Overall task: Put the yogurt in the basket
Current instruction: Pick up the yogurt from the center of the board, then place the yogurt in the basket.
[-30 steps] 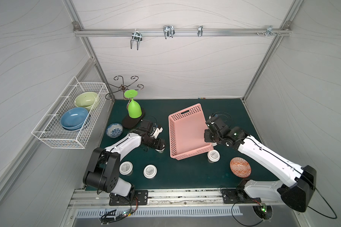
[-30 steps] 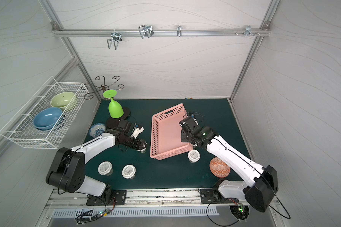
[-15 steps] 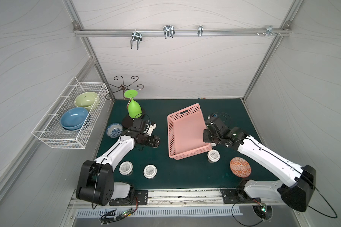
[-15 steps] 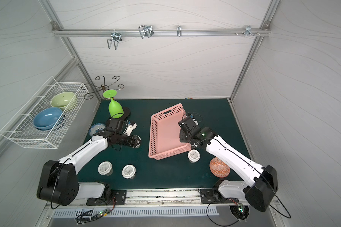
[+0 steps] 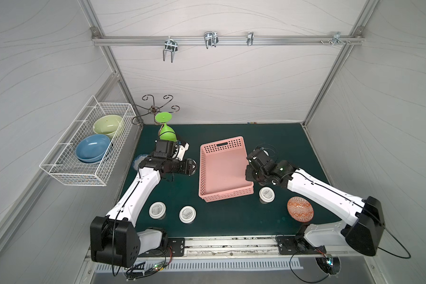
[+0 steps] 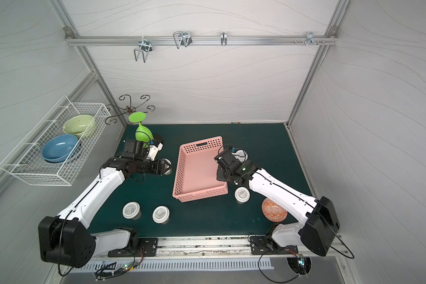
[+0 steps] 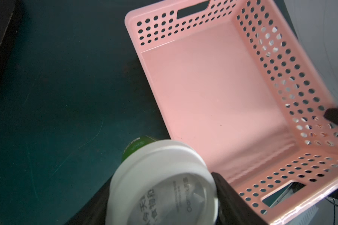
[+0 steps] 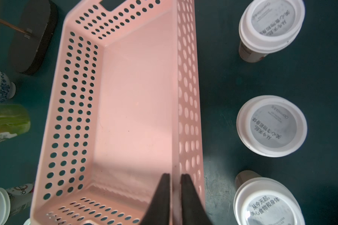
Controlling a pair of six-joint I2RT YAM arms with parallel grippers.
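Far to the left of the left gripper (image 5: 191,167), a white wire basket (image 5: 59,169) hangs on the side wall with a green bowl (image 5: 107,125) and a blue bowl (image 5: 92,148) in it. Past this gripper's wrist, toward the back wall, a green goblet (image 5: 167,132) stands upside down, and a blue-and-white bowl (image 5: 136,162) peeks out beside the forearm on its left. The left gripper points right, over the dark green mat (image 5: 231,226) toward the pink basket (image 5: 223,169). Its black fingers (image 7: 225,191) are clamped on a yogurt cup (image 7: 160,183) with a white lid and a green label. The cup is held just beside the basket's left wall, outside it. Behind this gripper, back toward the arm's base and well apart from it, two yogurts stand upright on the mat: the outer cup (image 5: 157,209) and the inner cup (image 5: 187,214). The basket lies between the two grippers. The right gripper (image 8: 175,177) is set over the basket's right wall, one finger inside and one outside with the wall between them. They sit close against it, but whether they pinch it or merely straddle it I cannot tell. On this gripper's right, outside that wall, three lidded yogurts stand in a row: the near cup (image 8: 267,204) nearest the fingers, then the middle cup (image 8: 271,125) and the far cup (image 8: 271,25). An orange patterned bowl (image 5: 300,212) rests behind the right gripper, near its forearm.
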